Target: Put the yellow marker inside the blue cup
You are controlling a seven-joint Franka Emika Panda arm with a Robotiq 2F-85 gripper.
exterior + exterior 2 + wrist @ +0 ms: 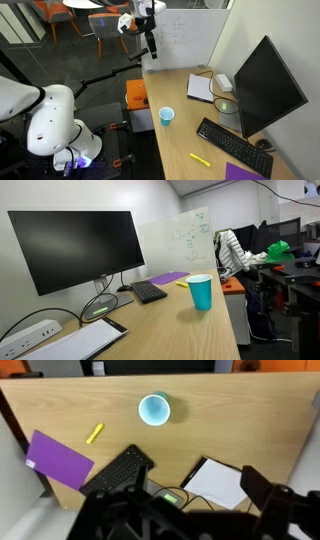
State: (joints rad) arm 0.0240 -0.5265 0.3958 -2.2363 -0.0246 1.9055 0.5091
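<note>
The yellow marker (94, 433) lies flat on the wooden desk, also seen in an exterior view (200, 159). The blue cup (154, 408) stands upright and empty a little away from it, and shows in both exterior views (166, 116) (201, 291). My gripper (151, 46) hangs high above the desk's far end, well away from both. In the wrist view its dark fingers (185, 510) stand wide apart with nothing between them. The marker shows in the low exterior view.
A black keyboard (232, 145), a purple notebook (58, 460), a large monitor (265, 85), a white pad (220, 482) and a power strip (223, 82) with cables share the desk. The desk edge (152, 120) faces the robot base.
</note>
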